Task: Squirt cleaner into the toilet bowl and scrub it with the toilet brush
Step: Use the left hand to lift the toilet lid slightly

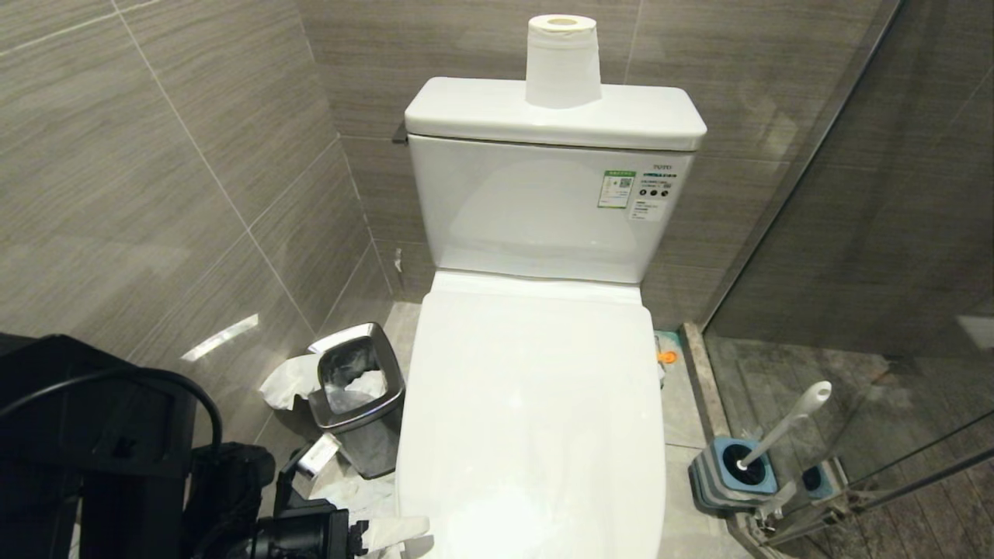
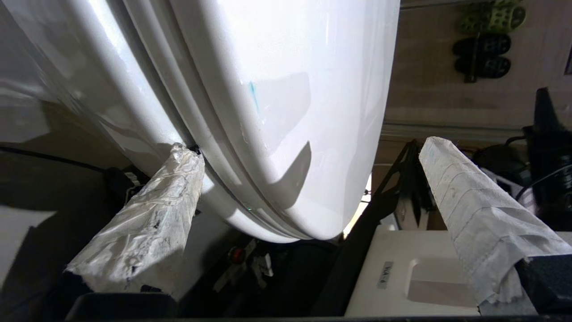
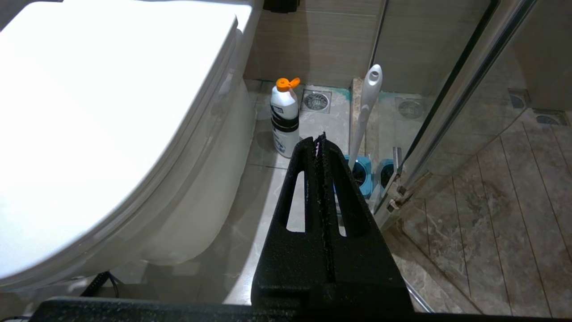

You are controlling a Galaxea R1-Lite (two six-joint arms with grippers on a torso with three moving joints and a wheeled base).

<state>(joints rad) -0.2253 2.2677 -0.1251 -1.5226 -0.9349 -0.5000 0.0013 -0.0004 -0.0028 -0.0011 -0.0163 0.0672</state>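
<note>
One toilet bowl (image 1: 536, 419) stands with its lid down, one paper roll (image 1: 562, 60) on its tank. One steel bin (image 1: 359, 396) holds crumpled tissue. One toilet brush (image 1: 784, 423) sits in its blue holder (image 1: 734, 473). Left gripper (image 2: 308, 165) gapes wide at the lid's front edge; right gripper (image 3: 320, 141) is closed, empty.

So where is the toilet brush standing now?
In the head view the toilet brush stands in its holder on the floor to the right of the toilet, against the glass shower wall.
</note>
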